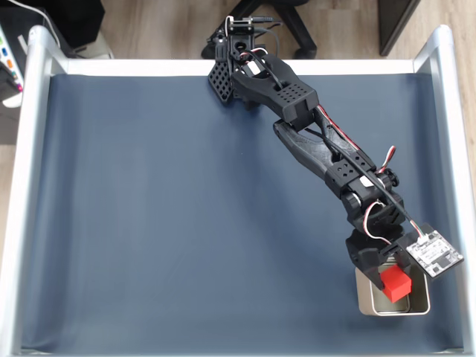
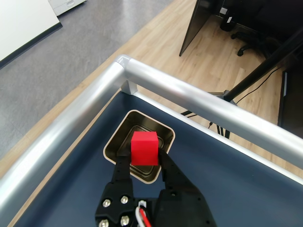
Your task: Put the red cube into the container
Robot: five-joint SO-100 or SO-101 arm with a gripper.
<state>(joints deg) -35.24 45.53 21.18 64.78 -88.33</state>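
Note:
The red cube (image 2: pixel 144 147) is pinched between the two black fingers of my gripper (image 2: pixel 143 158), which is shut on it. It hangs over the open container (image 2: pixel 122 130), a small square silver-beige tin with rounded corners. In the fixed view the red cube (image 1: pixel 396 282) shows above the container (image 1: pixel 420 301) near the mat's lower right corner, with my gripper (image 1: pixel 388 274) over the tin's left part. The cube does not touch the tin's floor.
The tin sits on a dark blue mat (image 1: pixel 186 223) framed by silver metal rails (image 2: pixel 199 97). The corner of the rails lies close behind the tin. The arm's base (image 1: pixel 238 52) stands at the top edge of the mat.

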